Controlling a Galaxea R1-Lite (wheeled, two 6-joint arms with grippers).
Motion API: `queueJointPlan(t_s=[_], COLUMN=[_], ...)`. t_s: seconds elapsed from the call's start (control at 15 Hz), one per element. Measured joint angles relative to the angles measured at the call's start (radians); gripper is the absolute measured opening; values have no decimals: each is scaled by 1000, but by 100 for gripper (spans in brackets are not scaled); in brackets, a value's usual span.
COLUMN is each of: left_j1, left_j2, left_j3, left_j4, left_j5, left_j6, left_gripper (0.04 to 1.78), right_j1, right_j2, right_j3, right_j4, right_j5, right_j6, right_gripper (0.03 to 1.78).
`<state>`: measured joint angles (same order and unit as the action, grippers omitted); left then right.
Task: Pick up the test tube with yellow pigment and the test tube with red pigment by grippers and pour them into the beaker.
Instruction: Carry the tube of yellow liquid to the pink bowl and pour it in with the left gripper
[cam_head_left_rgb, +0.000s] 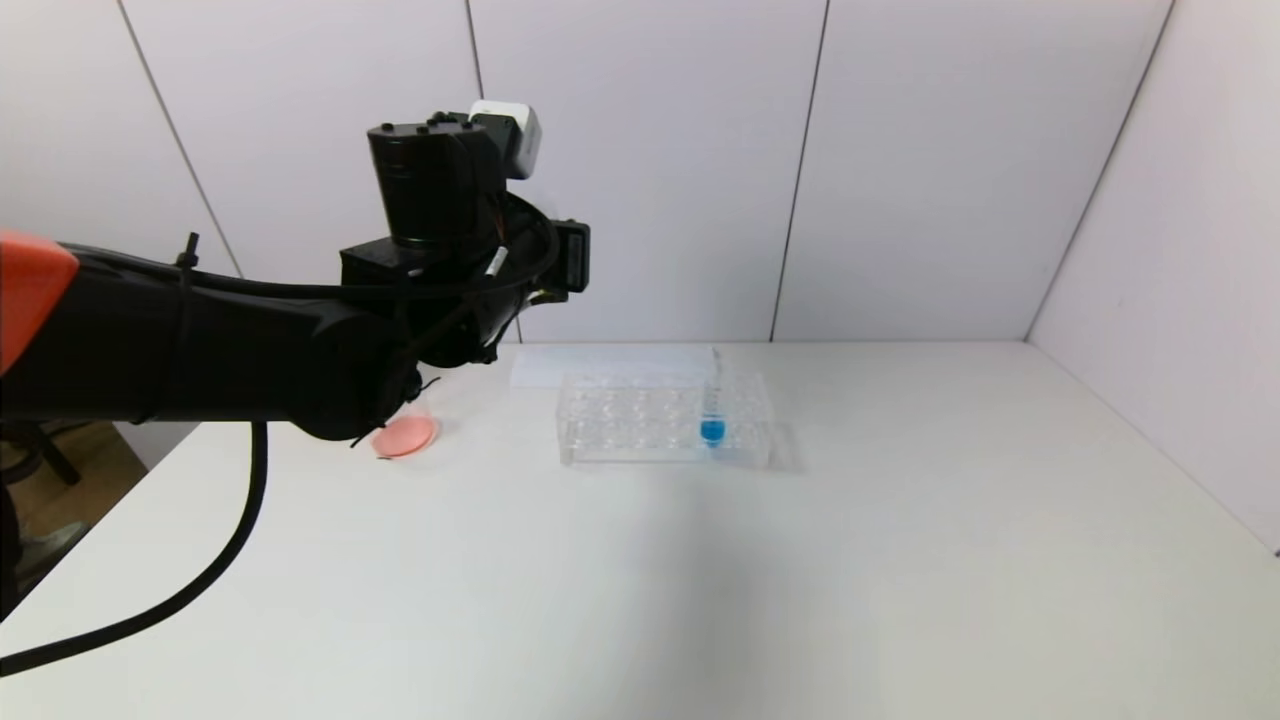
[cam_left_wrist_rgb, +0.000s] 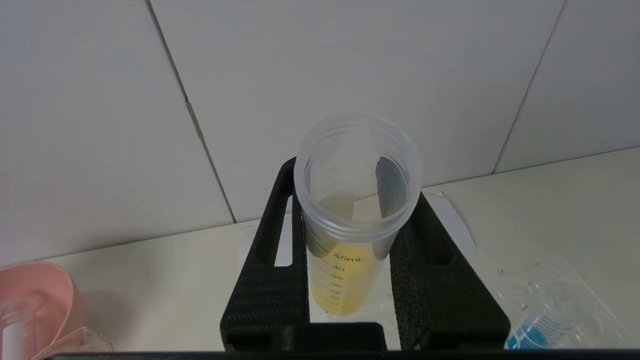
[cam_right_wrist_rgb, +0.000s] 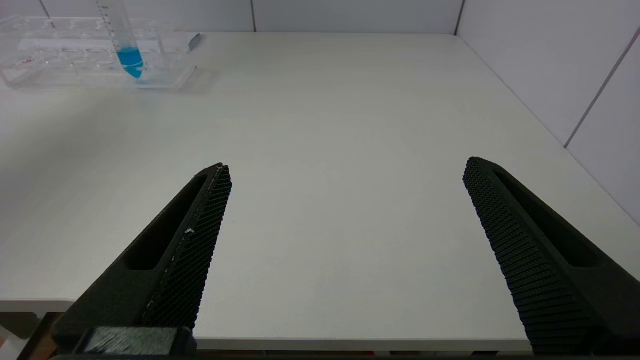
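My left gripper (cam_left_wrist_rgb: 355, 192) is shut on the test tube with yellow pigment (cam_left_wrist_rgb: 345, 285), a clear graduated tube held roughly upright, its open mouth near the fingertips and yellow liquid in its lower part. In the head view the raised left arm (cam_head_left_rgb: 440, 200) hides the gripper and the tube, high over the table's back left. A clear glass edge (cam_left_wrist_rgb: 75, 345) beside a pink bowl (cam_left_wrist_rgb: 35, 300) may be the beaker; I cannot tell. The test tube with red pigment is out of view. My right gripper (cam_right_wrist_rgb: 346, 165) hangs open and empty over the table's near edge.
A clear tube rack (cam_head_left_rgb: 665, 425) stands at the back middle of the white table, holding a tube with blue liquid (cam_head_left_rgb: 712, 428). White paper (cam_head_left_rgb: 610, 365) lies behind the rack. The pink bowl (cam_head_left_rgb: 405, 436) sits under the left arm. Walls close the back and right.
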<state>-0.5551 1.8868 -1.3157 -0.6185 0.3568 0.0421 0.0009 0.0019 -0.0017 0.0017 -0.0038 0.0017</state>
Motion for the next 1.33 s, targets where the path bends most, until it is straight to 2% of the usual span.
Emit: queueJointPlan(t_s=[0.53, 1.33], left_j1=[117, 325], left_j2=[-53, -85], left_j3=[17, 93], left_j4=[136, 179], left_j5=[-15, -179], left_j6=[-7, -39], left_gripper=[47, 47], right_j1=[0, 0], right_j2=[0, 0], right_j3=[0, 0], right_j4=[0, 0], right_j5=[0, 0], right_j6=[0, 0], right_gripper=[170, 170])
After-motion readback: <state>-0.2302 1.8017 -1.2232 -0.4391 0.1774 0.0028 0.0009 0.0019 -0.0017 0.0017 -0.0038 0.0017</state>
